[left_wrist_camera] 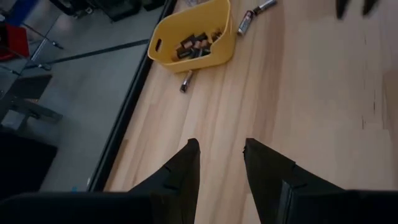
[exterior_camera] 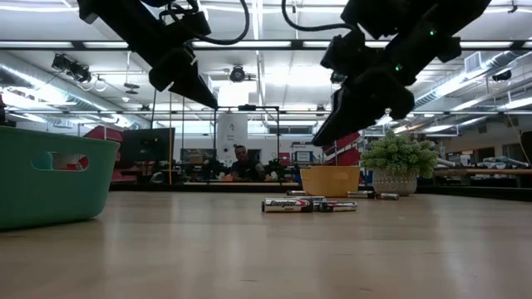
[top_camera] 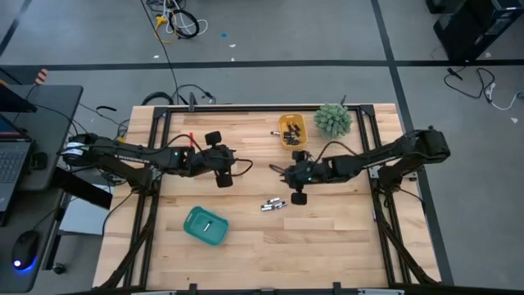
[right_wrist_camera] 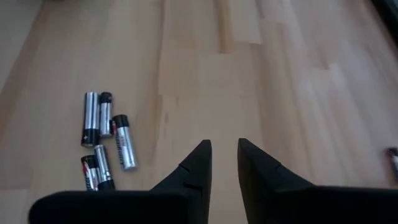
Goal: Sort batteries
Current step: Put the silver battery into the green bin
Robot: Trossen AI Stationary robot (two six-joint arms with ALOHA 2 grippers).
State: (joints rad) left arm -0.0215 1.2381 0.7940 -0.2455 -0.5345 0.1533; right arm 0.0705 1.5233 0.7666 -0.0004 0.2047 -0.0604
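Near the middle of the high view, the right gripper (top_camera: 277, 169) hangs above the tabletop (top_camera: 327, 238) with its jaws narrowly apart and nothing in them. Just below it in frame sits a small cluster of batteries (top_camera: 273, 205), loose on the wood. More batteries fill the yellow bin (top_camera: 291, 131) up top, next to a little green plant (top_camera: 333, 120). Left gripper (top_camera: 237, 168) is center-left, jaws a bit apart, also empty. Teal bin (top_camera: 205, 226) sits lower left.
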